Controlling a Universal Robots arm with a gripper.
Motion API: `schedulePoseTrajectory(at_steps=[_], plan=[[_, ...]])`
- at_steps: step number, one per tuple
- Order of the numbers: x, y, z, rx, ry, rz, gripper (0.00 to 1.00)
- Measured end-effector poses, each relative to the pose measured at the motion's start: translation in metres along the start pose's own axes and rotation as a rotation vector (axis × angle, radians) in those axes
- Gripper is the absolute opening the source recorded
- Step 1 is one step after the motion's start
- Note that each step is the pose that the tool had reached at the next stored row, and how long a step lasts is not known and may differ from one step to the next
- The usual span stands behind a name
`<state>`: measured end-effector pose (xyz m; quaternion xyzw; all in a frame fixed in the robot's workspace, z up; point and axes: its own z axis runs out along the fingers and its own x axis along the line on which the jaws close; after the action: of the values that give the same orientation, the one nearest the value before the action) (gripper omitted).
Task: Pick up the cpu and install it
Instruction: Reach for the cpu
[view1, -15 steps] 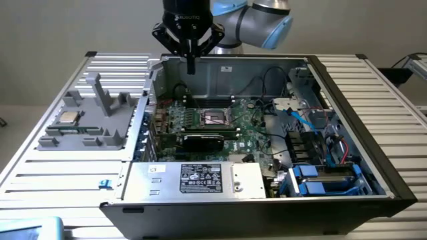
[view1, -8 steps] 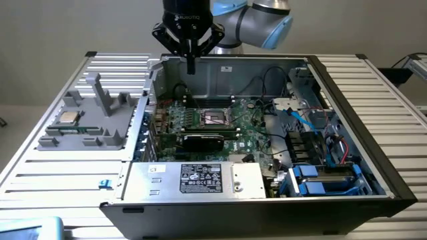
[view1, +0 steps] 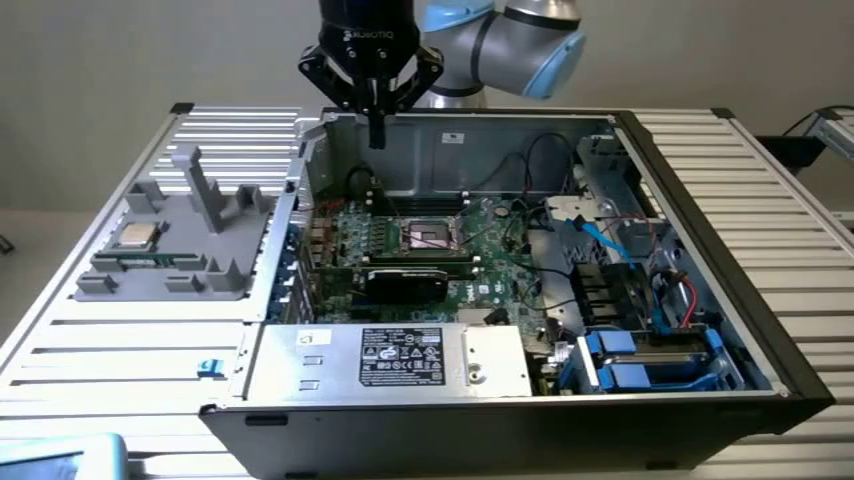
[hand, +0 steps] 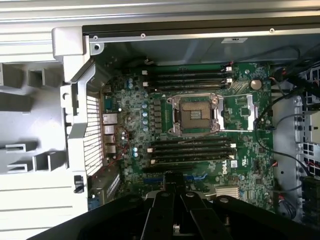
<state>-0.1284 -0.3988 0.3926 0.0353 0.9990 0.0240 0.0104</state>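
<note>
The pick-up step is at its very start. The gripper (view1: 378, 135) hangs above the back edge of the computer case (view1: 521, 130). Its fingers are pressed together and hold nothing.

The chip (view1: 136, 236) lies flat on the grey tray (view1: 227, 265), at the exterior view's left, outside the case. It is well apart from the gripper.

I think the next move calls for the fingers to spread, so they can fit around the flat little chip. The gripper has to be right over the chip, and the grab has to be gentle and level, because the chip is thin.

The tray holds the chip and, just beside it, a long green stick (view1: 140, 262) in a slot. Its other slots and posts look bare.

The case holds a green board (hand: 250, 165). In the middle of the board sits the square socket (hand: 194, 114). It looks empty, with its metal frame around it. The case also holds a black card (view1: 407, 280), a silver power box (view1: 387, 355) and blue cables (view1: 601, 240).
</note>
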Motion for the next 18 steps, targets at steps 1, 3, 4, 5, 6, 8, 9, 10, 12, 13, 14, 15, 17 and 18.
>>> schedulePoseTrajectory(at_steps=[1, 3, 4, 5, 6, 8, 9, 10, 12, 13, 14, 15, 17, 18], plan=[[0.003, -0.0002, 0.0, -0.0001, -0.0004, 0.0, 0.11], [0.008, -0.0006, -0.0002, -0.0001, -0.001, 0.0, 0.11], [0.011, -0.0008, -0.0002, -0.0002, -0.0014, 0.0, 0.11], [0.014, -0.001, -0.0003, -0.0003, -0.0018, 0.0, 0.11], [0.018, -0.0012, -0.0003, -0.0003, -0.0021, 0.0, 0.11], [0.024, -0.0017, -0.0005, -0.0002, -0.0021, 0.0, 0.11], [0.027, -0.0019, -0.0006, -0.0002, -0.0021, 0.0, 0.11], [0.031, -0.0022, -0.0007, -0.0001, -0.0021, 0.0, 0.11], [0.038, -0.0026, -0.0009, -0.0003, -0.0031, 0.0, 0.11], [0.041, -0.0029, -0.0009, -0.0003, -0.0037, 0.0, 0.11], [0.045, -0.0031, -0.001, -0.0003, -0.0042, 0.0, 0.11], [0.049, -0.0034, -0.0011, -0.0003, -0.0045, 0.0, 0.11], [0.057, -0.004, -0.0013, -0.0003, -0.0046, 0.0, 0.11], [0.061, -0.0043, -0.0013, -0.0004, -0.0047, 0.0, 0.11]])
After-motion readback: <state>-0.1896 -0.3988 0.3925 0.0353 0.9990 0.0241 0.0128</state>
